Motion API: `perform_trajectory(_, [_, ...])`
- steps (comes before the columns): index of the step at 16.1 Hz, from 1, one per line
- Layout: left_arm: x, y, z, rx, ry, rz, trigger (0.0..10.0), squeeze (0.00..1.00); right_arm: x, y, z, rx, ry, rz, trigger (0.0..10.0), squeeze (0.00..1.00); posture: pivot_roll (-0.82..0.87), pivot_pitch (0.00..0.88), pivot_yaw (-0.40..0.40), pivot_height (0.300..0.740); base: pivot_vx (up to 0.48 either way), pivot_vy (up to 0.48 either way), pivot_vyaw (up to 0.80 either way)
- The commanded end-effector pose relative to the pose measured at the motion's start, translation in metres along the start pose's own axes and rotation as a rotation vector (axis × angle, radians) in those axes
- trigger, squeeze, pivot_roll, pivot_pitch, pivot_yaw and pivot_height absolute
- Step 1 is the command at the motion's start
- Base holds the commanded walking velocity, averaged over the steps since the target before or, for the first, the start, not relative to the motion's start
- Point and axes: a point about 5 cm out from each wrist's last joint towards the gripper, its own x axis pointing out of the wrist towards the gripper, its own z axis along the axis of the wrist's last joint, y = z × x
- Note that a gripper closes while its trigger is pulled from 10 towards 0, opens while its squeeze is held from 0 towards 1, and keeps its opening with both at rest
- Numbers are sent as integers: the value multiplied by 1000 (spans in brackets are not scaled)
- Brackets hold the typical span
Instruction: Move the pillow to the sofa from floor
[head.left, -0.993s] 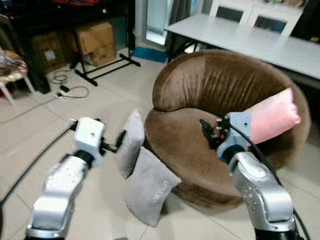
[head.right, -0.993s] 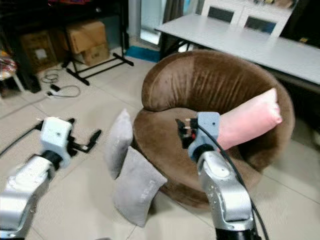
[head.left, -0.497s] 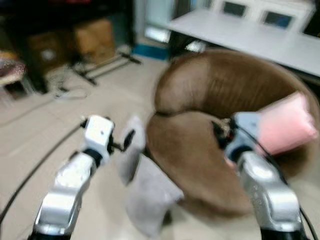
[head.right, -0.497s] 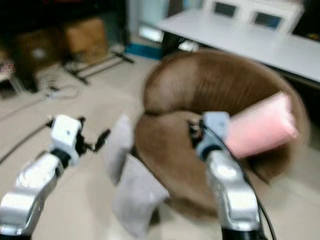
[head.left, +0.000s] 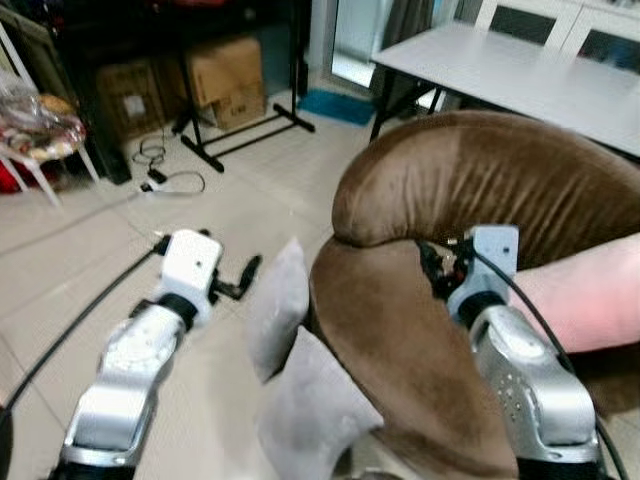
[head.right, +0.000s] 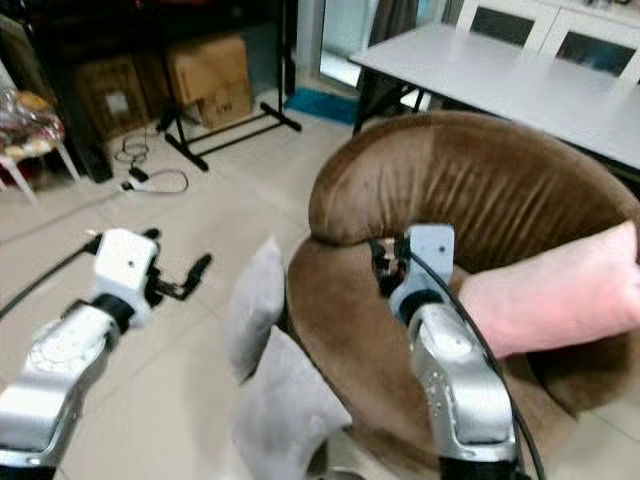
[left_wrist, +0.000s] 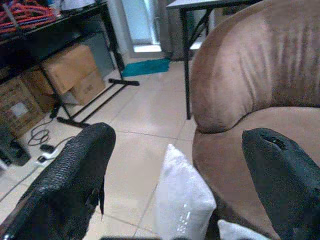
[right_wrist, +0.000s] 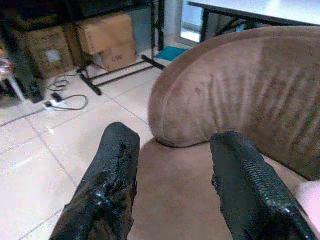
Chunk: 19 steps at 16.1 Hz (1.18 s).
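Two grey pillows stand on the tiled floor against the front of a round brown sofa (head.left: 470, 190): one upright pillow (head.left: 277, 305) and a nearer pillow (head.left: 315, 415) leaning below it. A pink pillow (head.left: 590, 295) lies on the sofa seat at the right. My left gripper (head.left: 240, 278) is open, held just left of the upright grey pillow (left_wrist: 182, 200) without touching it. My right gripper (head.left: 432, 268) hovers open over the sofa seat near the backrest, nothing between its fingers (right_wrist: 112, 175).
A grey table (head.left: 520, 70) stands behind the sofa. Cardboard boxes (head.left: 225, 75) and a black rack base (head.left: 250, 125) sit at the back left, with cables (head.left: 165, 180) on the floor. A chair (head.left: 35, 130) stands at the far left.
The camera has moved closer and to the left, so the sofa and pillows look larger. Both grippers have moved too, left beside the grey pillow, right over the seat.
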Motion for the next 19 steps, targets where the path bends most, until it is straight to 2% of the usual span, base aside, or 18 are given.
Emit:
perform_trajectory(1, [-2,2,1,18,-7,12,10000,0,-1,0,1,10,-15,12,10000,0,-84,0,-48,701,0,0,0])
perform_trajectory(14, [-11,4,-7,24,-36,75,10000,0,-3,-2,-8,9,-5,9,10000,0,-75,0,-55,571,0,0,0])
perform_trajectory(19, [-11,2,-8,9,-41,49,10000,0,-2,-2,-6,-5,-16,7,10000,0,-72,0,-57,571,0,0,0])
